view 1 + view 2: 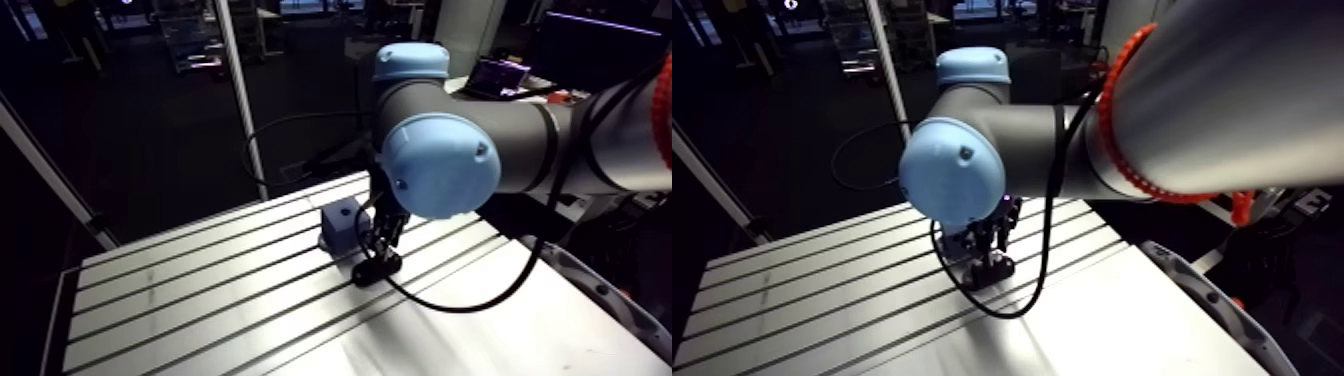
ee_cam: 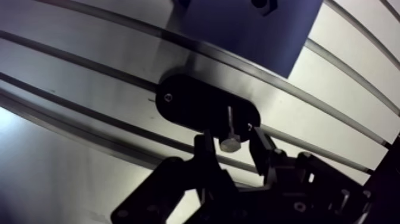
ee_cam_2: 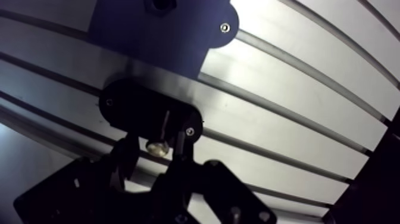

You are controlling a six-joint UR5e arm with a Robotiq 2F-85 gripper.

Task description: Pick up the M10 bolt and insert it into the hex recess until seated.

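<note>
The black two-fingered gripper [image 2: 231, 149] is standing released, its fingers [image 2: 202, 149] set apart on both sides of the small silvery steel M10 bolt [image 2: 229, 128], with gaps showing. The bolt is standing head-up in the black oval holder plate [image 2: 190, 107], just under the gripper. Being steel, it is probably stiff, rather heavy and smooth, so I am judging that gripping the head's flat sides squarely is safest. Beyond the holder, the blue square block [image 2: 250, 30] is sitting on the slotted aluminium table [image 2: 89, 65], carrying a dark opening [image 3: 159, 5], likely the hex recess.
</note>
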